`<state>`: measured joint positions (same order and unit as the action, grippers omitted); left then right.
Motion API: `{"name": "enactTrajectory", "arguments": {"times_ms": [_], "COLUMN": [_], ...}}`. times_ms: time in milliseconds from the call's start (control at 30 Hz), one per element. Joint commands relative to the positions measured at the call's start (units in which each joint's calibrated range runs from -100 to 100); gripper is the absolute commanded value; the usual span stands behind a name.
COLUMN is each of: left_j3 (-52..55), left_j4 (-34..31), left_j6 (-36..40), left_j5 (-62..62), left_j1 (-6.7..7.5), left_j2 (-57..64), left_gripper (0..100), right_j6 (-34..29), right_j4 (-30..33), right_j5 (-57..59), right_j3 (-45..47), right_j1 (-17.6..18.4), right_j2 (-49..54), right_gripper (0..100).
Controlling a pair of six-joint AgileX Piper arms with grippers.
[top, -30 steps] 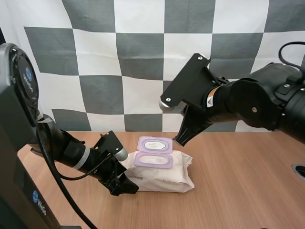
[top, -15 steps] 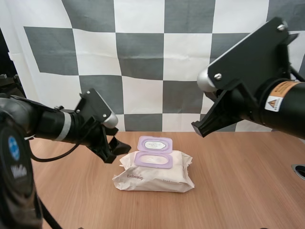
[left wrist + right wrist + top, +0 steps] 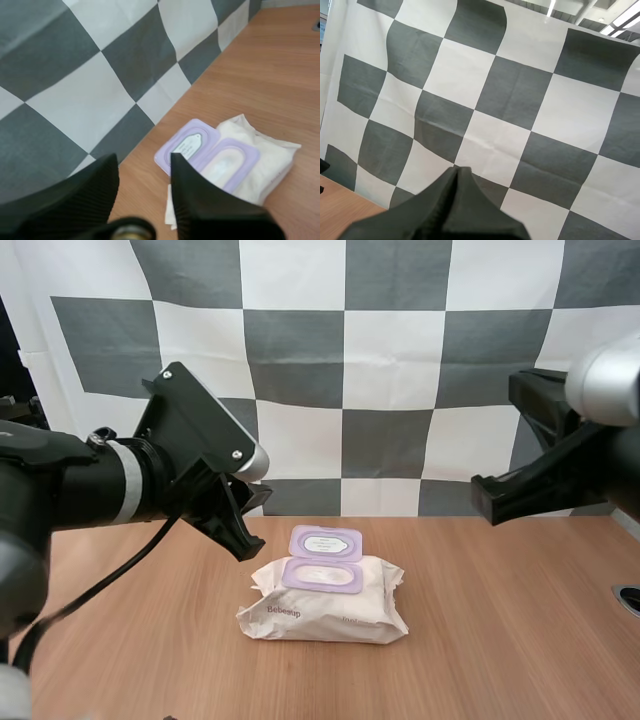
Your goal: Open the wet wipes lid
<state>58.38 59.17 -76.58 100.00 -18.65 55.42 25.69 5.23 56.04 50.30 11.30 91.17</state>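
The pack of wet wipes (image 3: 325,608) lies near the middle of the desk (image 3: 500,630), a white crumpled pouch with bare wood on all sides. Its lilac lid (image 3: 325,542) is open, folded back flat toward the far edge of the desk, and the oval lilac frame (image 3: 322,577) on top of the pack is uncovered.

The left gripper (image 3: 238,528) hangs above the desk, up and to the left of the pack and not touching it. In the left wrist view its fingers (image 3: 200,200) stand apart with nothing between them, and the lid (image 3: 186,146) shows beyond them.

The right gripper (image 3: 492,498) is raised well off to the right, its fingers (image 3: 457,190) closed together into one wedge. A small dark round fitting (image 3: 628,597) sits at the desk's right edge.
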Motion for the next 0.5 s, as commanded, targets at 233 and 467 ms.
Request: {"name": "enactTrajectory", "arguments": {"times_ms": [233, 467], "left_j3": [1.35, 1.35], "left_j4": [6.02, 9.76], "left_j6": [0.39, 0.25], "left_j5": [0.0, 0.0], "left_j1": [0.04, 0.04], "left_j2": [3.42, 4.47], "left_gripper": [0, 0], "right_j6": [-0.87, -1.07], "right_j4": [-0.46, -2.99], "right_j5": [0.09, 1.48], "right_j3": [0.01, 0.01], "right_j1": [-1.54, -1.64], "right_j2": [0.16, 0.47], "right_gripper": [0, 0]}}
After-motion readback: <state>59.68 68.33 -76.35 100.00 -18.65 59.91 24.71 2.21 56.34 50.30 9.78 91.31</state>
